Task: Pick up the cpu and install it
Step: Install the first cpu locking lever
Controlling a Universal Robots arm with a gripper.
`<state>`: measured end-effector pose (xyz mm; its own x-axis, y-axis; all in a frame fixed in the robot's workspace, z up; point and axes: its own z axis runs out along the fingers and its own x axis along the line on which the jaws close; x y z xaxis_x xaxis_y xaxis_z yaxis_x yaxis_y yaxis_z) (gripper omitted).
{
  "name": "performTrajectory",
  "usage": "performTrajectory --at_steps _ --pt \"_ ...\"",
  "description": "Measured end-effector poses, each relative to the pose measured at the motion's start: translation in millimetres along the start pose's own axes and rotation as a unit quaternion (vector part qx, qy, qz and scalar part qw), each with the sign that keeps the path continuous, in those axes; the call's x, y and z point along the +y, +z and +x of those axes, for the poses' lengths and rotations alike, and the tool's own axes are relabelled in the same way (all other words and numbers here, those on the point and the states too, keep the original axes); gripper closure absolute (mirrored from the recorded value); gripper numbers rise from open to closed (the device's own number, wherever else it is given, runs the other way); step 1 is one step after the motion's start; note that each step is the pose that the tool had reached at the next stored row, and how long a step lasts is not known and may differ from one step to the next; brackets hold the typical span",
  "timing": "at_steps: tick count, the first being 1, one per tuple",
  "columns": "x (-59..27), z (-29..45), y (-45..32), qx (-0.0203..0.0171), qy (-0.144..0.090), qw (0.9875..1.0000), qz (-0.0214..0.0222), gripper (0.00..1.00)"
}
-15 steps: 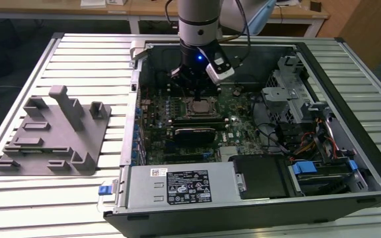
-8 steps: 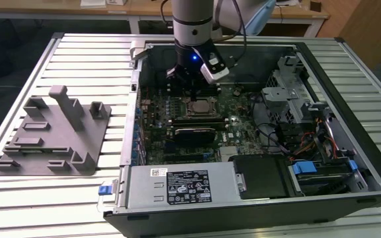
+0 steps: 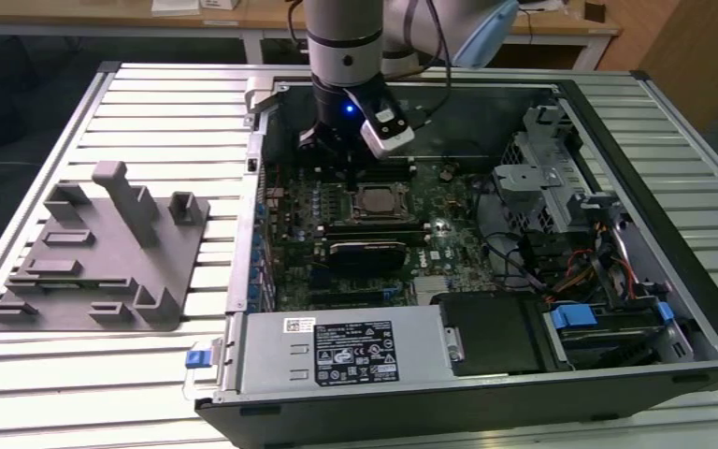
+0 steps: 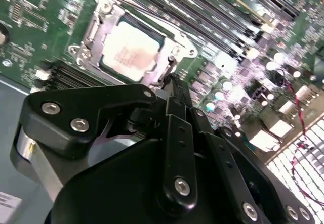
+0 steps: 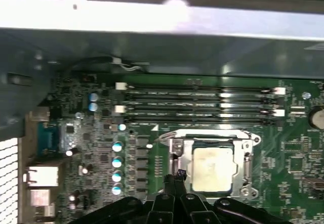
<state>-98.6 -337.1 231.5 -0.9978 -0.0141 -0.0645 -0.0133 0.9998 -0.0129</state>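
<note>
The pincer [image 4: 174,85] hangs low over the motherboard [image 3: 384,234] with its fingers drawn narrow, holding nothing, its tips just beside the socket frame [image 4: 101,11]. In the second wrist view, the cpu [image 4: 130,49] lies flat inside that frame at about eleven o'clock from the fingertips; in the first wrist view it sits at about one o'clock. By the look of it, the chip is already seated, so picking and placing seem done; whether the frame is latched down I cannot tell. At nine o'clock of the computer case [image 3: 658,112], the grey fixture block [image 3: 97,262] stands on the table [image 3: 35,365].
</note>
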Motion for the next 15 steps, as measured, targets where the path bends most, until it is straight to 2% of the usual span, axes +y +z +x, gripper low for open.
performTrajectory --at_steps 11,13,15 --pt "0.3 21.6 -1.4 -0.0009 0.000 1.0000 -0.0007 0.89" --pt "0.3 23.6 -1.5 -0.0009 0.000 1.0000 -0.0046 0.89" --pt "0.3 25.4 -1.7 -0.0011 0.001 0.9999 -0.0152 0.89"
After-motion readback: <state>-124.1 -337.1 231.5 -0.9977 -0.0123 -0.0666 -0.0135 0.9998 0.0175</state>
